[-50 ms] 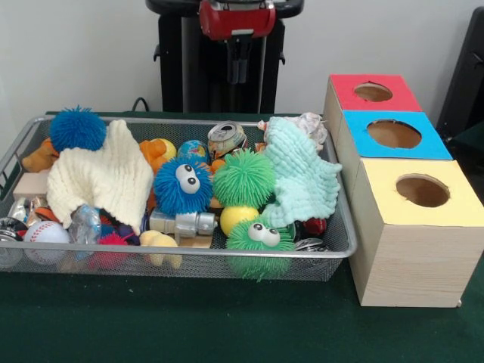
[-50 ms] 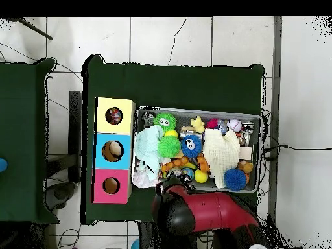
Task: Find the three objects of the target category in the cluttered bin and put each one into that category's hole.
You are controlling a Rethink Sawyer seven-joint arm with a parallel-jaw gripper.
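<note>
Centre frame, the wire-mesh bin (image 1: 344,234) brims with clutter: rubbery spiky puffer balls in blue (image 1: 183,185) and green (image 1: 243,178) with googly eyes, a smooth yellow ball (image 1: 237,218), a stitched baseball (image 1: 45,231), a dented can (image 1: 227,138), and waffle-knit cloths in cream (image 1: 102,178) and mint (image 1: 302,180). No writing is legible. At right, the wooden box (image 1: 412,246) shows round holes in red, blue and yellow tops. At top centre, the gripper (image 1: 238,64) hangs above the bin; its fingers are pressed together.

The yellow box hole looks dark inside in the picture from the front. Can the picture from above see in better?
Front view: the yellow box's hole is shadowed inside. Overhead view: the same hole shows something red and whitish inside, too small to identify.
</note>
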